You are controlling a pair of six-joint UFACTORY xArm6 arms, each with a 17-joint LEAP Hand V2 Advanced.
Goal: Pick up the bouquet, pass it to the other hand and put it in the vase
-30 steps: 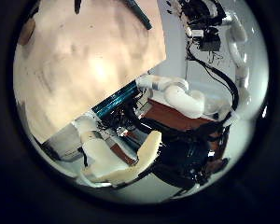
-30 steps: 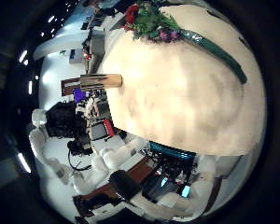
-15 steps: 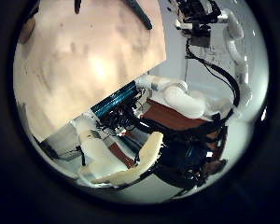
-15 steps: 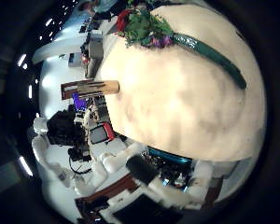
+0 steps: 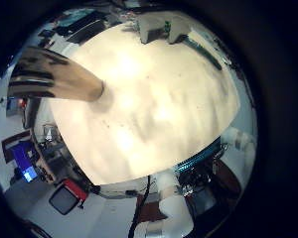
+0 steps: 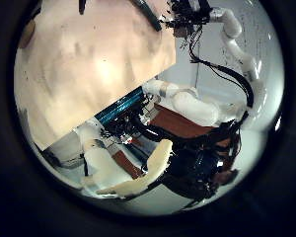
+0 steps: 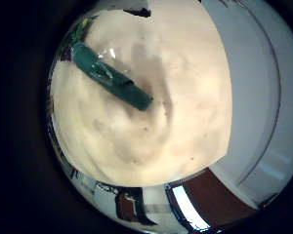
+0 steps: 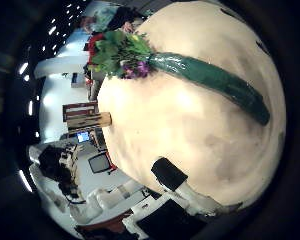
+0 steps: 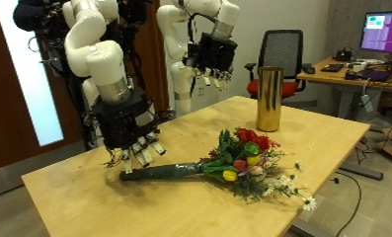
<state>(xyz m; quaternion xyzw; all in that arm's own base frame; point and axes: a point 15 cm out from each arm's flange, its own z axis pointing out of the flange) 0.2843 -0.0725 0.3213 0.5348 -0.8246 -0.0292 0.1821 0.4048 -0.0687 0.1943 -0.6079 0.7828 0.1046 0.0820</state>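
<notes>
In the outside view the bouquet (image 9: 235, 163) lies flat on the wooden table (image 9: 77, 193), its green wrapped stem (image 9: 167, 174) pointing toward my right hand (image 9: 132, 126). That hand hangs just above the stem's end with fingers relaxed and open, holding nothing. A tall gold vase (image 9: 268, 99) stands upright at the far side of the table. My left hand (image 9: 216, 59) hovers open above the table's far edge, beside the vase. The right thumb side palm view shows the flowers (image 8: 115, 50) and the stem (image 8: 215, 82). The right little finger side palm view shows the stem (image 7: 109, 74). The vase also shows in the left little finger side palm view (image 5: 65, 81).
An office chair (image 9: 285, 54) and a desk with a monitor (image 9: 380, 35) stand behind the table. A brown door (image 9: 5, 109) is at the side. The table's near edge (image 9: 301, 222) is close to the flowers.
The bouquet fills more of the right thumb side palm view, so my right hand has come closer to it. In the left thumb side palm view the right arm has moved further in over the table.
</notes>
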